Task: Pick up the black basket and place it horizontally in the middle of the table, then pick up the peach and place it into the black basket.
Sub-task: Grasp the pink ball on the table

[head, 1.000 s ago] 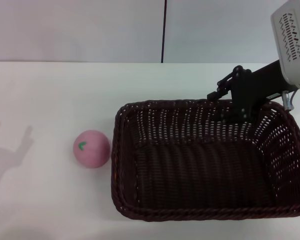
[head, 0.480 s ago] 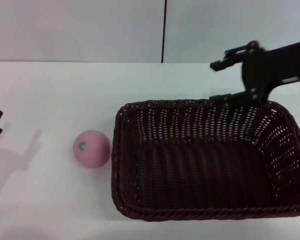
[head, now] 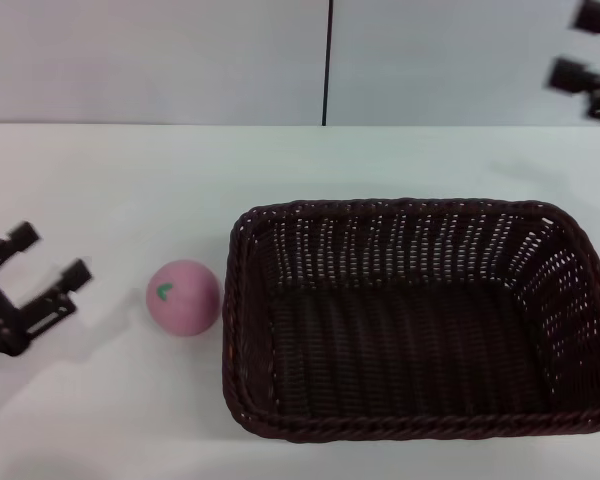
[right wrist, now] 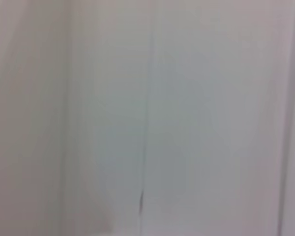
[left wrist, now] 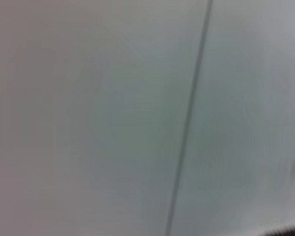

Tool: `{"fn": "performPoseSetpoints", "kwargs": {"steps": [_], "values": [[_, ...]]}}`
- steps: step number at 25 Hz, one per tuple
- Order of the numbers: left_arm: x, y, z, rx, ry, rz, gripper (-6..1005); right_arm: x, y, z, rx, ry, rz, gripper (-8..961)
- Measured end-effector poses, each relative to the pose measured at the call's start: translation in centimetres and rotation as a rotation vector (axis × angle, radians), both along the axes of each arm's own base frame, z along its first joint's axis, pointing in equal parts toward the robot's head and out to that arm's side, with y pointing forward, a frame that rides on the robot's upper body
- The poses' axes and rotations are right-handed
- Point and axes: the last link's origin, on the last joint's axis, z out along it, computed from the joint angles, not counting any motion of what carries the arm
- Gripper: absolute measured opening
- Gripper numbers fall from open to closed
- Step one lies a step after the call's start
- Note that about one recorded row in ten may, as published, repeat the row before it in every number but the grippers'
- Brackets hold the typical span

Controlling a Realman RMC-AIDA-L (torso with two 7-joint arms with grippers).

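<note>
Head view: the left gripper (head: 50,256), fingers spread, hovers beside the peach (head: 183,297), which sits just left of the black basket (head: 420,320) on the table (head: 130,180); the right gripper (head: 590,45) hangs high, fingers apart. A centred, gentle grasp seems best (round fruit rolls). Wrist views: blank wall.

Pale grey wall (head: 150,60) stood behind work area, plain and unmarked. Thin dark vertical seam (head: 328,60) split wall into two panels, left of right claw, well apart from it. Same wall (left wrist: 88,118) filled left wrist view, dark seam (left wrist: 189,118) running slantwise. Right wrist view showed only wall (right wrist: 211,118) with faint seam (right wrist: 146,123).
</note>
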Motion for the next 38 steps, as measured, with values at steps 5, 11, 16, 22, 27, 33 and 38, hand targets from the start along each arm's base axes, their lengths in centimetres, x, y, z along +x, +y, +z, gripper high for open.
{"fn": "performPoseSetpoints", "kwargs": {"steps": [5, 11, 16, 22, 27, 33, 38], "values": [[-0.1, 1.6, -1.6, -0.131, 0.08, 0.006, 830, 3.8, -2.4, 0.0, 0.126, 0.273, -0.062, 683], [0.0, 2.4, -2.7, -0.17, 0.118, 0.008, 830, 6.7, -3.7, -1.6, 0.162, 0.411, -0.154, 684], [0.0, 2.5, -4.4, -0.224, 0.147, 0.016, 830, 7.8, -4.3, -3.6, 0.173, 0.487, -0.2, 684], [0.7, 2.5, -6.2, -0.287, 0.151, -0.013, 830, 8.3, -4.3, -4.8, 0.163, 0.507, -0.241, 683], [1.4, 2.5, -7.3, -0.325, 0.143, -0.03, 829, 8.5, -4.6, -5.2, 0.158, 0.516, -0.259, 682], [1.8, 2.7, -8.6, -0.309, 0.154, -0.026, 829, 8.8, -4.6, -5.3, 0.161, 0.52, -0.276, 680], [1.6, 3.3, -8.9, -0.26, 0.159, 0.011, 829, 8.8, -4.7, -5.3, 0.161, 0.521, -0.281, 679]]}}
